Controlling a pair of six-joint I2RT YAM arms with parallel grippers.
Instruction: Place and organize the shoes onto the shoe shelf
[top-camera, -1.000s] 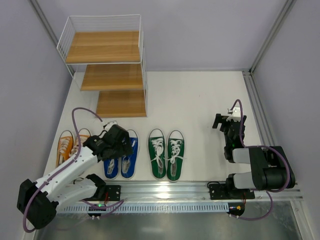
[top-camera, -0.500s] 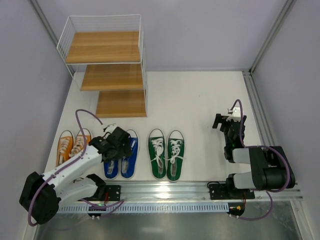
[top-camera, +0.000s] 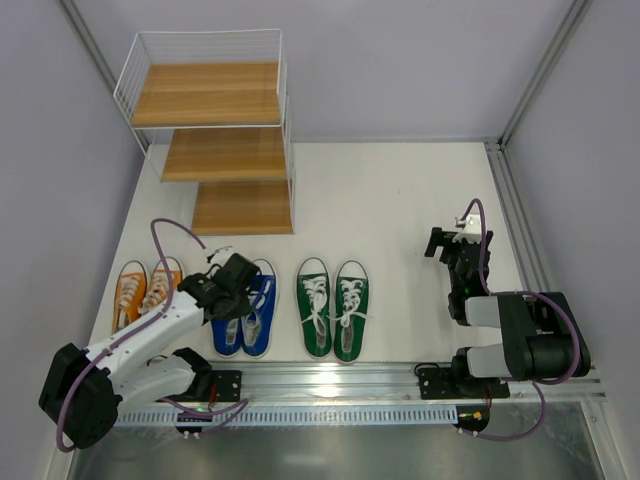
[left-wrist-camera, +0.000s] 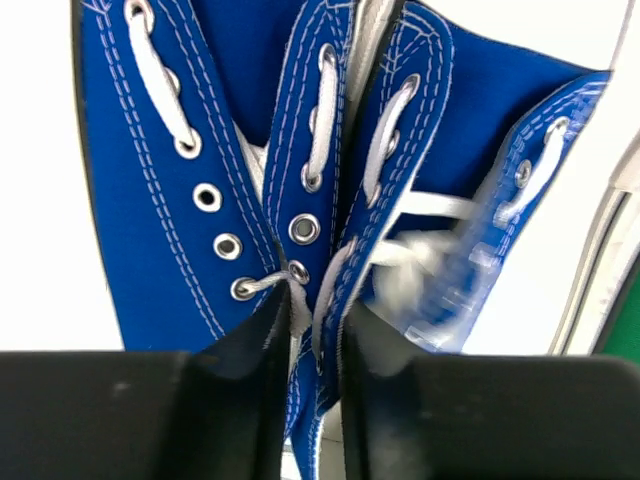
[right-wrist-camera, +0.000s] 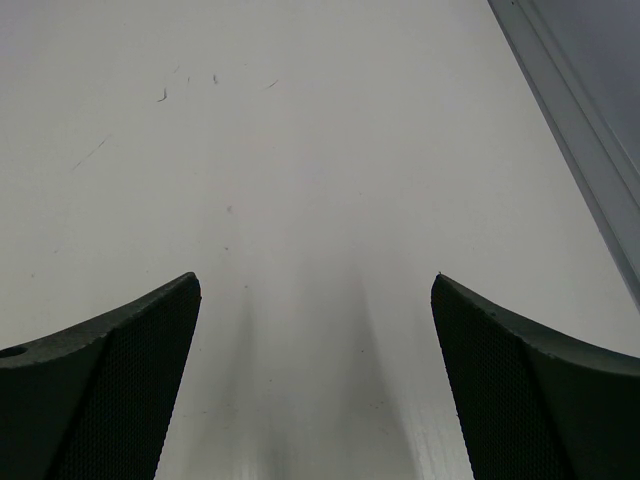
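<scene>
From above, the three-tier stepped shoe shelf (top-camera: 205, 95) of light brown wooden boards in a thin white wire frame stands at the far left corner of the white table (top-camera: 400, 200), and all three boards are bare. Three pairs lie in a row near the front edge, toes pointing away from the arm bases: the orange canvas sneakers (top-camera: 128, 295) with white laces on the left, the blue canvas sneakers (top-camera: 258, 315) with white laces and white rubber toes next to them, and the green canvas sneakers (top-camera: 317, 310) of the same make to their right. None of them is on the shelf. The left gripper (top-camera: 232, 283) is bent low over the blue pair, covering much of the left-hand shoe, while the right gripper (top-camera: 445, 245) hangs above bare table well to the right of the green pair. In the left wrist view, the left gripper (left-wrist-camera: 315, 310) has its two black fingers (left-wrist-camera: 230, 380) drawn close together, and the inner sides of the two blue canvas sneakers (left-wrist-camera: 150, 200) are pinched between them, eyelets and laces bunched at the seam, so it is grasping the blue pair by the touching inner walls. A sliver of green shows at the right edge. In the right wrist view, the right gripper (right-wrist-camera: 315, 285) is released, its dark fingers (right-wrist-camera: 110, 390) spread wide over plain white table (right-wrist-camera: 300, 150), with a grey metal rail (right-wrist-camera: 580, 100) crossing the upper right corner.
</scene>
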